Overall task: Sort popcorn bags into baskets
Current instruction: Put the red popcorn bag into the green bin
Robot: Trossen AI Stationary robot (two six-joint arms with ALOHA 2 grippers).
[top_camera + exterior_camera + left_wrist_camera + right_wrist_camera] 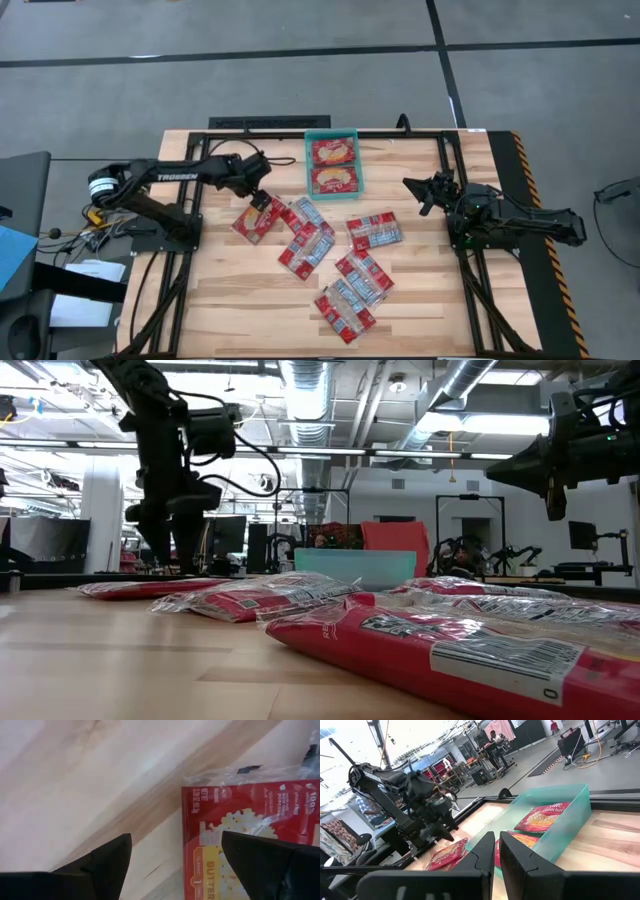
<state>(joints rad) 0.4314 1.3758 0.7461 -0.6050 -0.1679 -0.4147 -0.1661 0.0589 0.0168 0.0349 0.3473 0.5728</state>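
The teal basket (332, 163) stands at the table's far middle with two yellow-picture popcorn bags lying flat in it. My left gripper (263, 200) is open and points down over the end of another yellow-picture bag (240, 820), which lies flat on the wood (252, 220). One finger stands over the bag, the other over bare table. Several bags with silvery-white print (340, 265) lie flat in a loose, overlapping group at the table's middle. My right gripper (422, 190) is shut and empty, raised at the right of the basket.
A black frame rail (330, 132) runs behind the basket and down both sides of the table. Bare wood (230, 300) lies at the near left, and more bare wood (430, 290) at the near right. The room beyond holds other equipment.
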